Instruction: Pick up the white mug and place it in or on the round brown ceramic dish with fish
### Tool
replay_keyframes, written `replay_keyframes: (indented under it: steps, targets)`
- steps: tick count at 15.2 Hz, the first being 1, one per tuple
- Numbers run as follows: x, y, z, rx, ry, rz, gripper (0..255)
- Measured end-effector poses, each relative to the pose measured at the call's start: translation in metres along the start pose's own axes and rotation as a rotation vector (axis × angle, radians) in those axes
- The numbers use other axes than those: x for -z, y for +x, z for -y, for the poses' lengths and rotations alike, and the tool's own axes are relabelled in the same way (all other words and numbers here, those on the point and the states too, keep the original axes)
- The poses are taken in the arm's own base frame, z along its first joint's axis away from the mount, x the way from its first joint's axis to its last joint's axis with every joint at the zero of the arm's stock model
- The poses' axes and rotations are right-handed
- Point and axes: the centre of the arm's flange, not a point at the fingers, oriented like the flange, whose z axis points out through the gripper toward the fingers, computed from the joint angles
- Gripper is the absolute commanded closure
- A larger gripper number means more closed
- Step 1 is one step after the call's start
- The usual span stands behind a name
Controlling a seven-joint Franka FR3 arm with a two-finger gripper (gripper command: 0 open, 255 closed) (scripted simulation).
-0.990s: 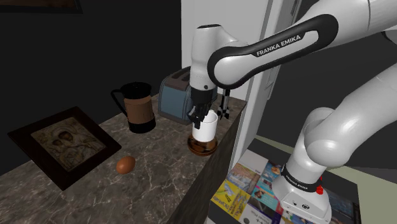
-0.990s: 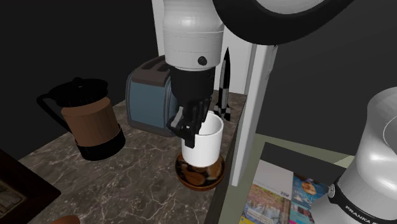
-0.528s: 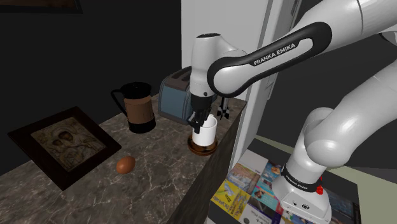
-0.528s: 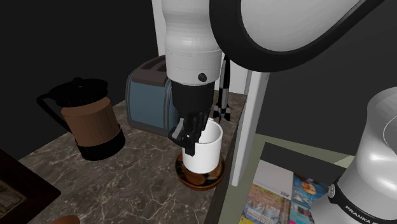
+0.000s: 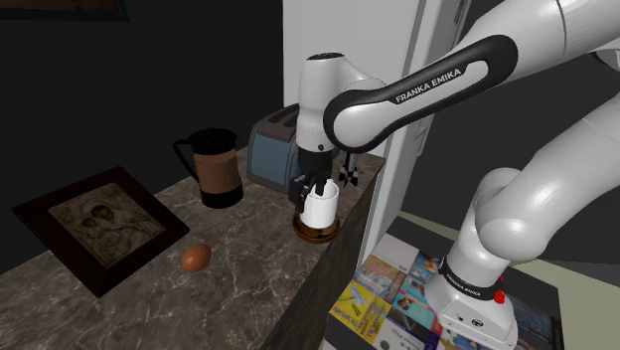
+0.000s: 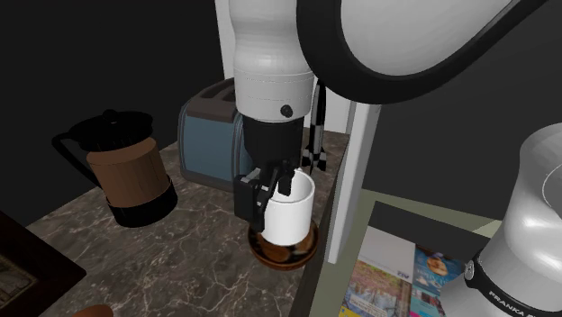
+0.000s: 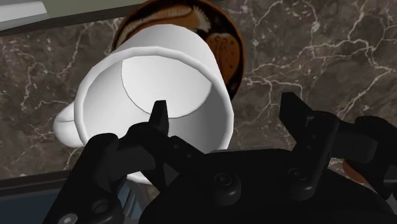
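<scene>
My gripper (image 7: 226, 111) is released, one finger inside the mug (image 7: 159, 70), one outside. The mug stands on the dish (image 7: 226, 44), near the edge of the counter (image 5: 248, 259). If I lift askew, that finger could snag the rim and topple it.

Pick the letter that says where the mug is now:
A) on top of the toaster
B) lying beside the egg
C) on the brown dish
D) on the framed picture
C: the mug stands on the brown dish near the counter's edge, with the open hand around its rim.
</scene>
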Motion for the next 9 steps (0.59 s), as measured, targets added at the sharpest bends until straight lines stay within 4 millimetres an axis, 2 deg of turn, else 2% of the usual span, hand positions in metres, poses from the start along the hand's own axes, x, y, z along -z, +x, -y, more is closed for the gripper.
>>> replay_keyframes:
  steps: [2, 4, 6, 9]
  targets:
    - [0.0, 0.0, 0.0, 0.0, 0.0, 0.0, 0]
    - [0.016, 0.0, -0.002, 0.0, 0.0, -0.001, 0]
    - [0.04, 0.003, 0.0, 0.0, 0.0, -0.002, 0]
    - [0.049, 0.001, 0.0, 0.0, 0.0, 0.0, 0]
